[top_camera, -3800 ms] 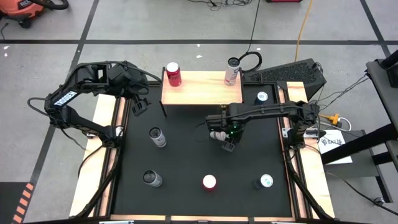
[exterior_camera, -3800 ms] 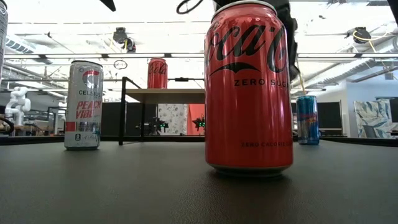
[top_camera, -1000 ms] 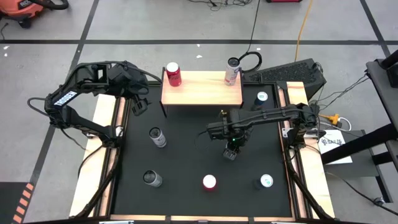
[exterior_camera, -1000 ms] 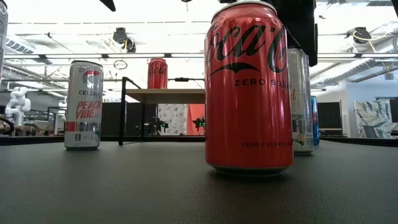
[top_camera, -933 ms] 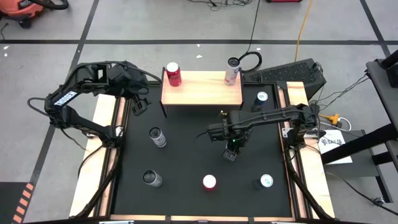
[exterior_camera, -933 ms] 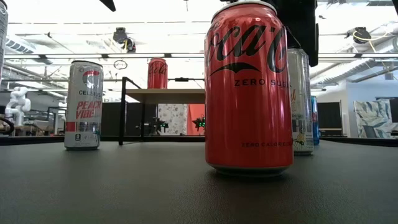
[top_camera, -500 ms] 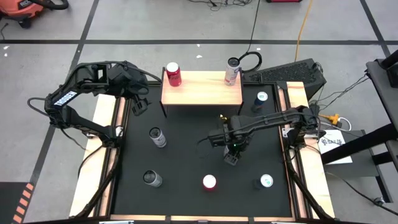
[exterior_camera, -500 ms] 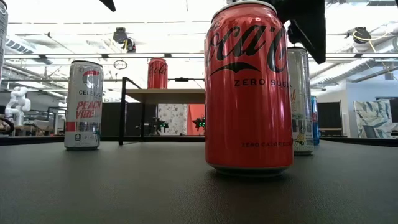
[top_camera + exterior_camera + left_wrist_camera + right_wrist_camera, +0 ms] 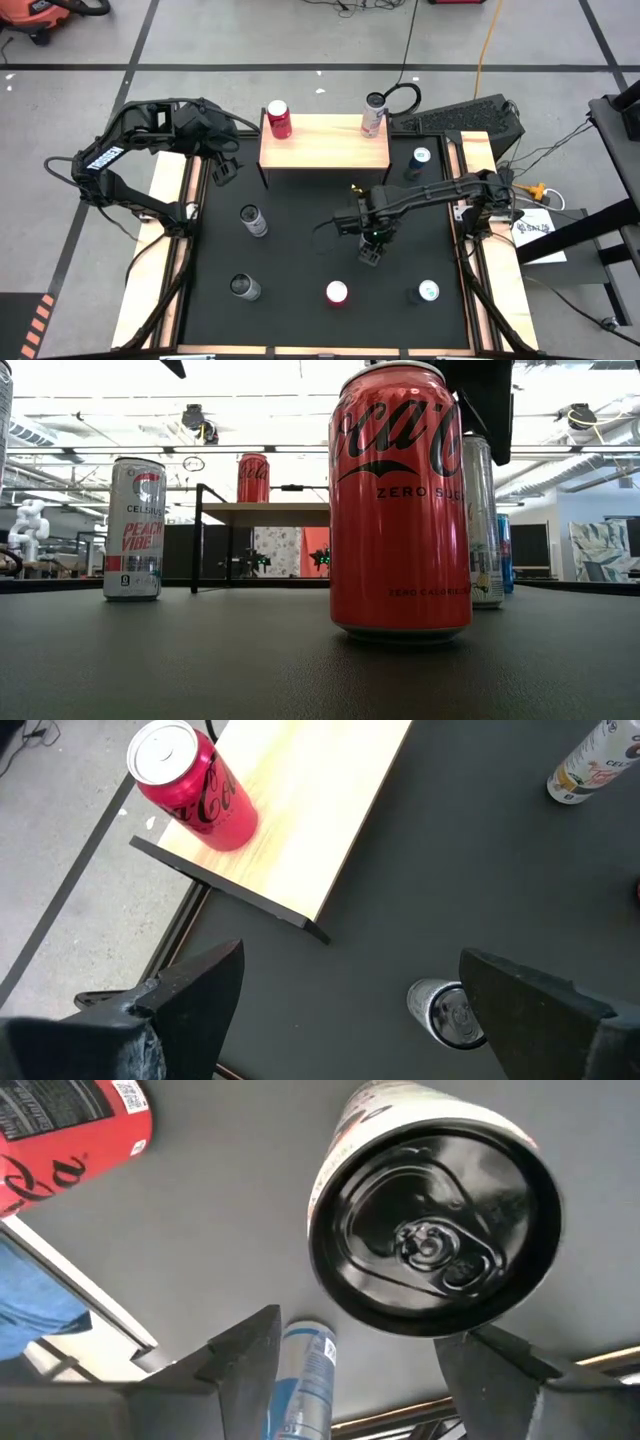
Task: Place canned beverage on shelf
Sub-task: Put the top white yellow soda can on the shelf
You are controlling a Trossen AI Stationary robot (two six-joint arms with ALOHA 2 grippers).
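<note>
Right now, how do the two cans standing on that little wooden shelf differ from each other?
The red can is a shorter, wider cola can at the shelf's left back corner. The white can is slimmer and taller, at the right back corner, with pale printing. Both stand upright on the wood top, and neither gripper touches them.

Black mat (image 9: 300, 240) (6 cans); shelf (image 9: 325, 150), 2 cans.

Slim can (image 9: 484, 520) half behind red can (image 9: 400, 500)
</note>
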